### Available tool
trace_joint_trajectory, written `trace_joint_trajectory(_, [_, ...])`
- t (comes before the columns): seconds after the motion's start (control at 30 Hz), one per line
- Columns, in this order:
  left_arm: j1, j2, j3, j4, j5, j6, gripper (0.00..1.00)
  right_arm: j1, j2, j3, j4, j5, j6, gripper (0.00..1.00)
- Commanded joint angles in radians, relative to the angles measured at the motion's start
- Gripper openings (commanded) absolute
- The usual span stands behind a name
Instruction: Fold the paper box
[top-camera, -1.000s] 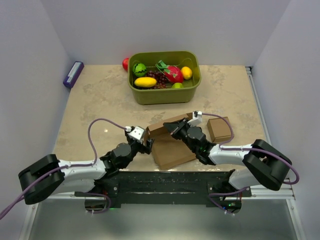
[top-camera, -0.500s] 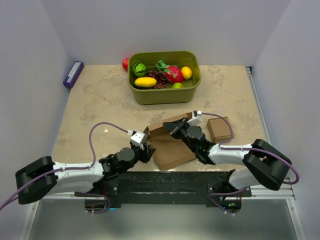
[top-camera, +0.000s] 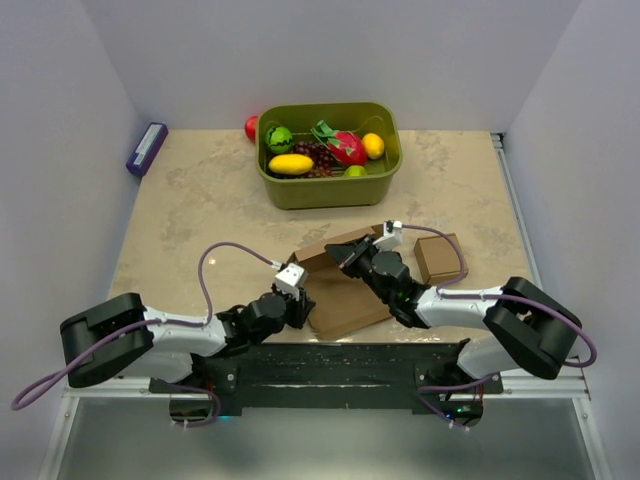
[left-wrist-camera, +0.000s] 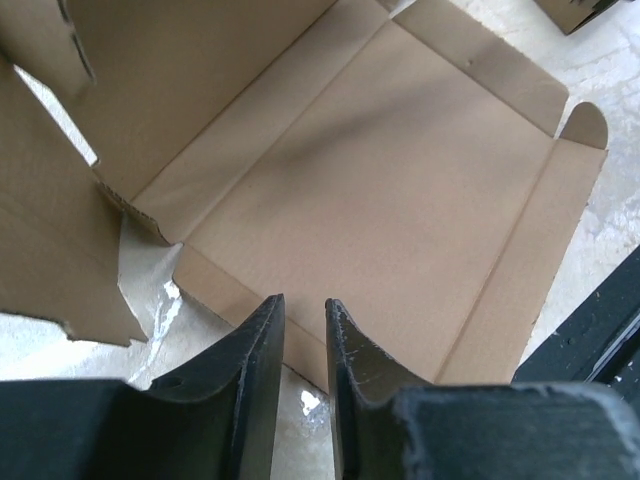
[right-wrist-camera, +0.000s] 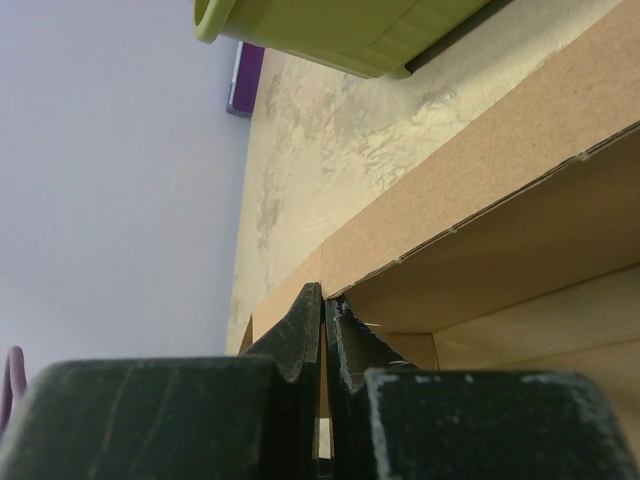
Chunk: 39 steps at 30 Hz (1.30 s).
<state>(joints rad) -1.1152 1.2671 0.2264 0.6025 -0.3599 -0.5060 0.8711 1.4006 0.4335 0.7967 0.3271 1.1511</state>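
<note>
The paper box lies on the table as a wide brown cardboard piece, its base flat and its far panel raised. In the right wrist view my right gripper is shut on the left end of that raised panel, with a thin edge of cardboard pinched between the fingers; from above this gripper is at the box's far side. My left gripper hovers at the box's near left corner. Its jaws stand a narrow gap apart over the near flap's edge, holding nothing. The creased inner base fills that view.
A green bin of toy fruit stands at the back, a red ball behind its left corner. A purple block lies by the left wall. A small cardboard cube sits right of the box. The black base rail runs along the near edge.
My left arm has swung right to the box's near left corner, and its jaws have closed from wide to a narrow gap. The right gripper and the raised panel have stayed put.
</note>
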Motion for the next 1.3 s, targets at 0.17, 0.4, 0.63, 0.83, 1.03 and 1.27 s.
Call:
trace_joint_trajectory(0.17, [-0.005,0.015,-0.030,0.002,0.027,-0.054,0.22,0.009,0.015,0.010,-0.105,0.007,-0.021,0.00])
trace_joint_trajectory(0.4, [-0.014,0.020,-0.041,-0.070,-0.014,-0.109,0.18,0.009,0.012,0.005,-0.111,0.013,-0.016,0.00])
trace_joint_trajectory(0.63, [-0.023,0.080,-0.021,-0.075,0.003,-0.126,0.17,0.009,0.014,0.011,-0.114,0.013,-0.016,0.00])
trace_joint_trajectory(0.83, [-0.031,0.123,0.030,-0.202,-0.017,-0.170,0.14,0.008,0.003,0.005,-0.125,0.021,-0.014,0.00])
trace_joint_trajectory(1.03, [-0.037,-0.049,0.013,-0.161,-0.028,-0.112,0.33,0.008,-0.002,0.005,-0.128,0.021,-0.011,0.00])
trace_joint_trajectory(1.27, [-0.034,-0.284,0.080,-0.237,0.130,0.124,0.64,0.008,-0.017,0.011,-0.145,0.027,-0.019,0.00])
